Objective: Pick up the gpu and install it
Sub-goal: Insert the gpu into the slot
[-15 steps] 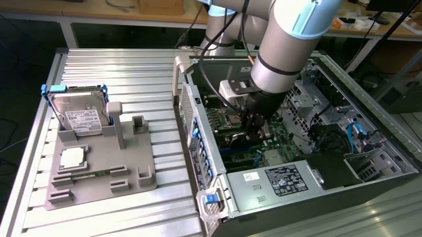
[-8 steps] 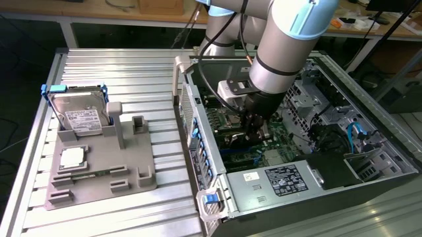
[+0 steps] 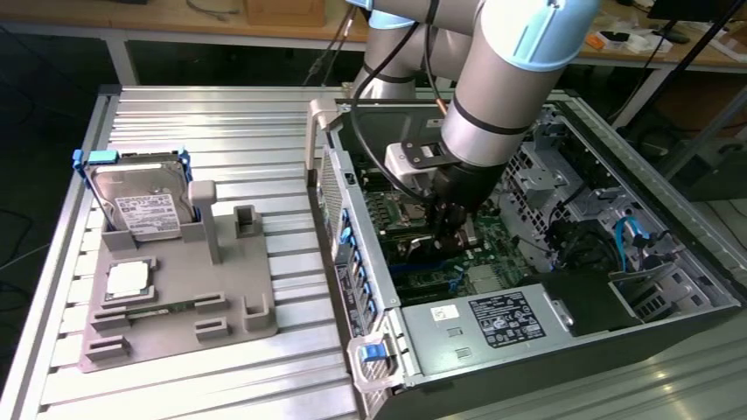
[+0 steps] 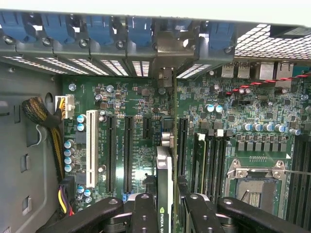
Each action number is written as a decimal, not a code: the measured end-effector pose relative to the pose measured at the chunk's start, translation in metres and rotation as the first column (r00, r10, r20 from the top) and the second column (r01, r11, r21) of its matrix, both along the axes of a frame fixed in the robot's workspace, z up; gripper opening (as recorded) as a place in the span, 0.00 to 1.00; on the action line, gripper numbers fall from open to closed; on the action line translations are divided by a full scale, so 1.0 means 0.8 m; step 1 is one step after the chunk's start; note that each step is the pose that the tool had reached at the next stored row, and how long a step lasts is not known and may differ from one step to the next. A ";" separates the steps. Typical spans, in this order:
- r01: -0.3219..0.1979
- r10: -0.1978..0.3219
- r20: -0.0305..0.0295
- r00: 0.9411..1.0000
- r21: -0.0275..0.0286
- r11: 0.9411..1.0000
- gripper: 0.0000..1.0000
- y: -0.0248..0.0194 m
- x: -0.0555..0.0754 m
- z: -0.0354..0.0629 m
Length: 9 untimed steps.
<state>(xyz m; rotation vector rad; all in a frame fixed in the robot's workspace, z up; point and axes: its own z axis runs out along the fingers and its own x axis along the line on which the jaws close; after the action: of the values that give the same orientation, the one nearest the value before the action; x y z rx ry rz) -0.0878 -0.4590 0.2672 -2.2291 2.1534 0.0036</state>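
Observation:
In the wrist view the gpu [image 4: 164,170] is seen edge-on, a thin card with a green logo label, standing upright over the motherboard [image 4: 141,121] between the black expansion slots [image 4: 129,150]. Its metal bracket end [image 4: 165,77] reaches the rear slot openings of the case. My gripper [image 4: 165,206] is shut on the card, with one black finger [image 4: 145,213] on each side. In the exterior view the gripper [image 3: 447,234] is lowered deep inside the open PC case [image 3: 653,289], just above the board. Whether the card sits in its slot cannot be told.
A white slot [image 4: 91,145], yellow-black cables [image 4: 41,116] and the CPU socket [image 4: 257,187] flank the card. Blue clips [image 4: 102,29] line the rear wall. On the exterior view's left, a grey fixture [image 3: 175,324] holds a blue-framed hard drive [image 3: 140,206], a chip [image 3: 126,278] and a RAM stick [image 3: 152,308].

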 end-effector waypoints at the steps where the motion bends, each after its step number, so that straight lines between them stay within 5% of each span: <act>1: 0.001 -0.001 0.000 1.000 0.000 1.000 0.27 0.0000 0.000 0.000; 9: 0.010 -0.010 0.000 1.000 0.000 1.000 0.27 -0.0018 0.000 0.000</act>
<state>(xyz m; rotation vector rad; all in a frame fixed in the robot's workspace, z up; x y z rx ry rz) -0.0878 -0.4604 0.2671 -2.2178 2.1647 0.0034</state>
